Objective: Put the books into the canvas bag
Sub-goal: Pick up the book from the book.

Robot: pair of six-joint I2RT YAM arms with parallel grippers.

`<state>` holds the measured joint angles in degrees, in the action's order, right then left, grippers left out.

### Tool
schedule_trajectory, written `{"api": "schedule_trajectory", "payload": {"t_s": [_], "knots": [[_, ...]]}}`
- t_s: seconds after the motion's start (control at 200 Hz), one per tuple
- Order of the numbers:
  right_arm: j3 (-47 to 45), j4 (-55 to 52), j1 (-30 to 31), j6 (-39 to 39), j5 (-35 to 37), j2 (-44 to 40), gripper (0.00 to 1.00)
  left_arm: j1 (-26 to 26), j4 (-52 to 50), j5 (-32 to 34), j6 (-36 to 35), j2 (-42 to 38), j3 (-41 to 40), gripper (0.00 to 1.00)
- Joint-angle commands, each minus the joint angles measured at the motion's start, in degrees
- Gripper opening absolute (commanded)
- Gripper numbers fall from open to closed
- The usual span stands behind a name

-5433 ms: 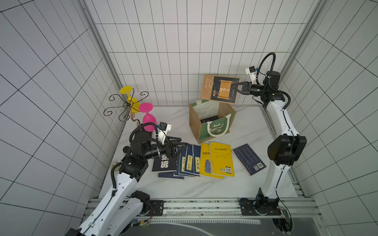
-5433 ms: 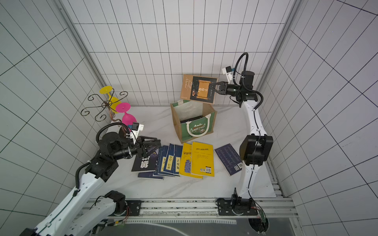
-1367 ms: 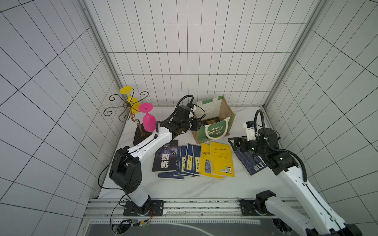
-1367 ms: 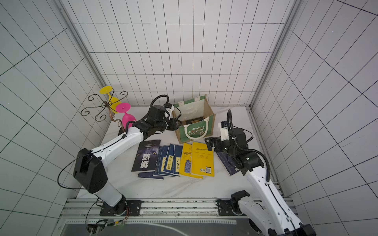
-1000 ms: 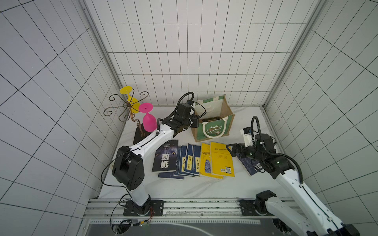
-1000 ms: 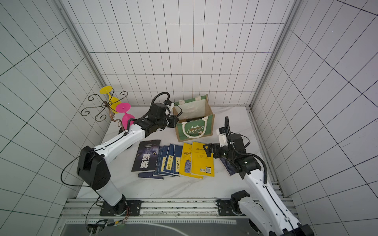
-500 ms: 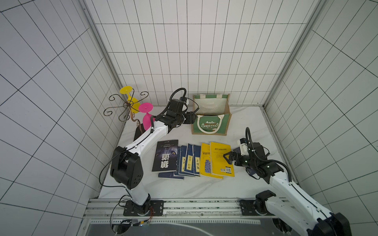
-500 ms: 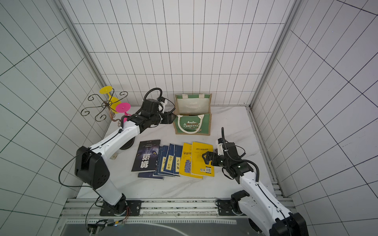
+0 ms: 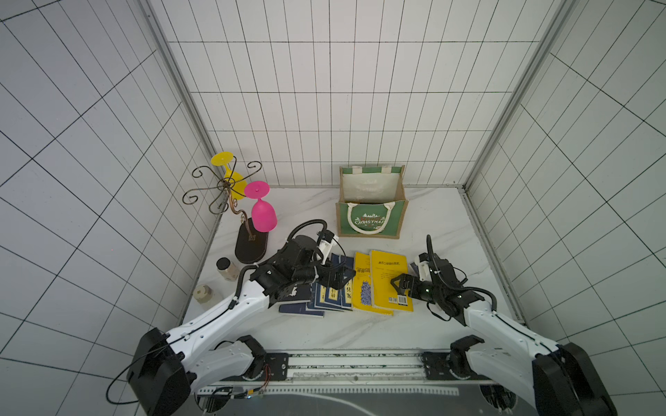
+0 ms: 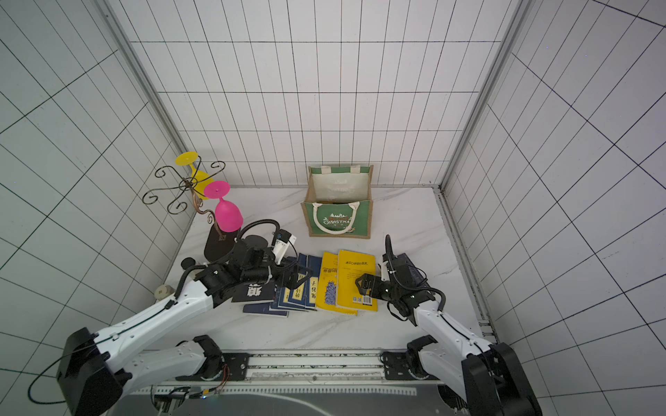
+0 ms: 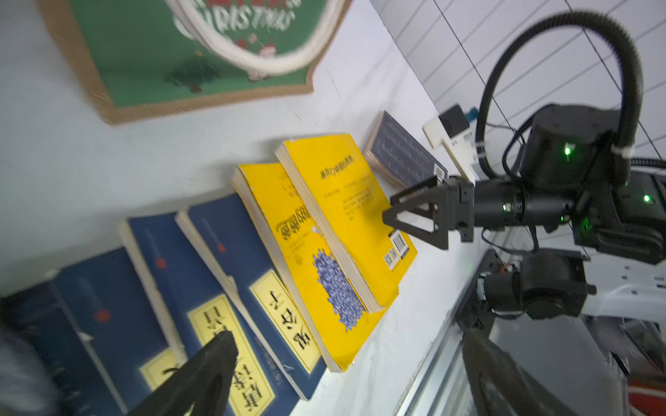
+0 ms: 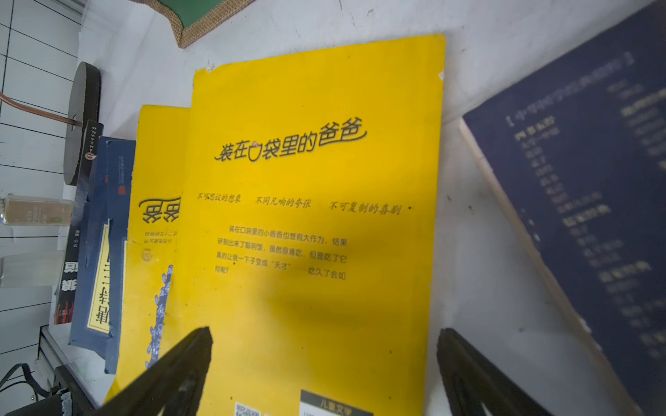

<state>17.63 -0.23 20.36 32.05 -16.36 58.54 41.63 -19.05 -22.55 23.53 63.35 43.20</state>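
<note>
The books [image 9: 364, 288] lie fanned on the near middle of the marble table [image 9: 324, 331], the leftmost partly hidden under the left arm [image 9: 248, 302]. The top yellow book [image 12: 317, 180] reads "装在口袋里的爸爸". The left gripper [image 9: 342, 281] gapes wide above navy covers [image 11: 201, 259], and the right gripper [image 9: 396, 286] gapes wide over that yellow book. Farther back stands the jute canvas bag [image 9: 371, 223], printed "CHRISTMAS", rope-handled, its contents unclear.

Canvas bag [image 9: 370, 223] green front panel: "CHRISTMAS" in white. Top yellow book [image 12: 313, 173] back cover: title "装在口袋里的爸爸", under it "不可思议的想象 不同凡响的夸张 不可复制的喜剧", dark tag by the barcode "儿童文学". Navy books' [image 11: 223, 266] yellow labels and the separate navy book's [image 12: 584, 187] print are too blurred to read.
</note>
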Motion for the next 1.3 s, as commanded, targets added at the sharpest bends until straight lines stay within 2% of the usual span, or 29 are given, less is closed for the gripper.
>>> {"api": "schedule_trajectory", "payload": {"t_s": [0.0, 0.09, 0.295, 0.585, 0.845, 0.985, 1.114, 1.294], "knots": [[-3.6, 6.4, 0.7, -0.3, -1.6, 1.7, 0.98, 4.4, 9.6, -2.4, 3.7, 1.2, -2.6, 0.97], [-3.7, 9.2, 0.8, -0.9, -4.8, 3.9, 0.98, 6.7, 13.4, -3.0, 5.3, 3.9, -3.7, 0.97], [-5.1, 15.7, 2.2, -0.9, -10.3, 3.3, 0.98, 6.9, 21.1, -4.7, 9.3, 11.9, -5.5, 0.97], [-4.0, 19.9, 3.6, -1.9, -13.6, 5.3, 0.98, 6.9, 22.2, -1.2, 10.4, 18.1, -6.4, 0.97], [-2.6, 25.0, 5.6, -1.5, -14.2, 9.9, 0.98, 6.4, 22.1, -0.4, 10.5, 19.1, -6.8, 0.97], [-2.4, 26.7, 6.5, -1.0, -13.7, 12.3, 0.98, 3.3, 21.7, 1.9, 12.2, 18.0, -8.8, 0.97], [-2.9, 29.0, 7.2, 0.0, -13.6, 13.6, 0.98, 0.0, 24.0, -1.8, 11.8, 17.7, -10.4, 0.94], [-2.3, 30.6, 8.2, 0.3, -13.7, 14.7, 0.98, -0.9, 25.7, -6.8, 9.7, 17.5, -9.6, 0.87]]}}
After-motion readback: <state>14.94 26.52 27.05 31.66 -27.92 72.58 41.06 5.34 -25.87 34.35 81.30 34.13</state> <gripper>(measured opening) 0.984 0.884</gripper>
